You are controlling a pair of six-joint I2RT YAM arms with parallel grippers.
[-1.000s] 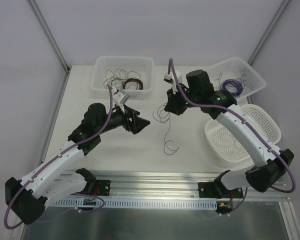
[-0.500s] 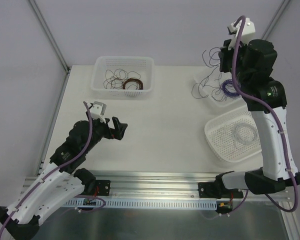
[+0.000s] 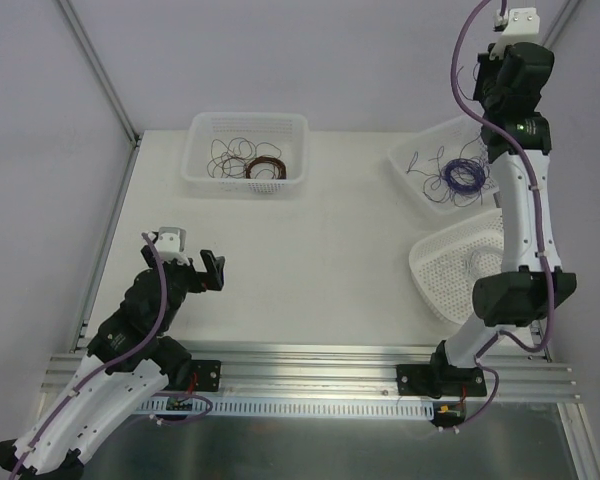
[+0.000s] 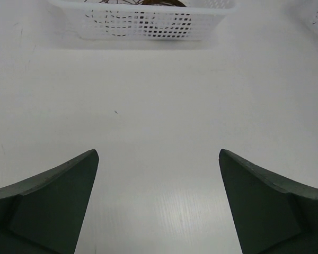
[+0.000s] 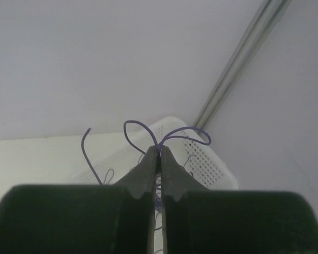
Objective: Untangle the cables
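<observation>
My right claw (image 5: 159,151) is pressed together on the cables (image 5: 193,128), thin purple strands that loop out past its tips. It hangs high above the white basket (image 5: 204,161) at the table's far right corner. I cannot tell whether dark strands hang with the purple ones. My left claw (image 4: 159,154) is spread wide, low over the table (image 4: 159,95) towards its near left corner.

White table (image 3: 320,270), pale grey walls (image 3: 280,60), metal corner posts (image 3: 100,68), aluminium rail (image 3: 310,353) in front
</observation>
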